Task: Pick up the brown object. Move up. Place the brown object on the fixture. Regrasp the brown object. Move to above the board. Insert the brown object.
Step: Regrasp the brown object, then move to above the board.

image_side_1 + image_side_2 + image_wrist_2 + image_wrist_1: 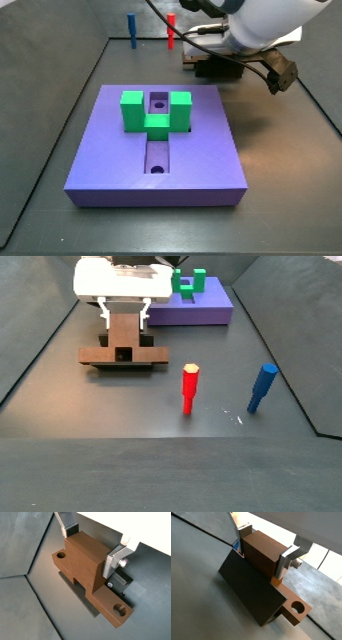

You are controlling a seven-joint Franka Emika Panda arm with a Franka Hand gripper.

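Note:
The brown object (264, 549) (83, 562) is an orange-brown T-shaped piece with round holes at the ends of its bar. It rests on the dark fixture (248, 592). My gripper (260, 558) (87, 552) is shut on its upright stem, one silver finger (112, 562) against each side. In a side view the gripper (123, 308) hangs right over the piece (120, 353), whose crossbar lies level on the floor rig. The purple board (120, 170) (207, 314) carries a green U-shaped block (154, 110) and lies apart from the gripper.
A red peg (190, 389) (171, 30) and a blue peg (262, 388) (132, 30) stand upright on the floor near the fixture. Dark walls enclose the work area. The arm's body (267, 25) looms beyond the far end of the board.

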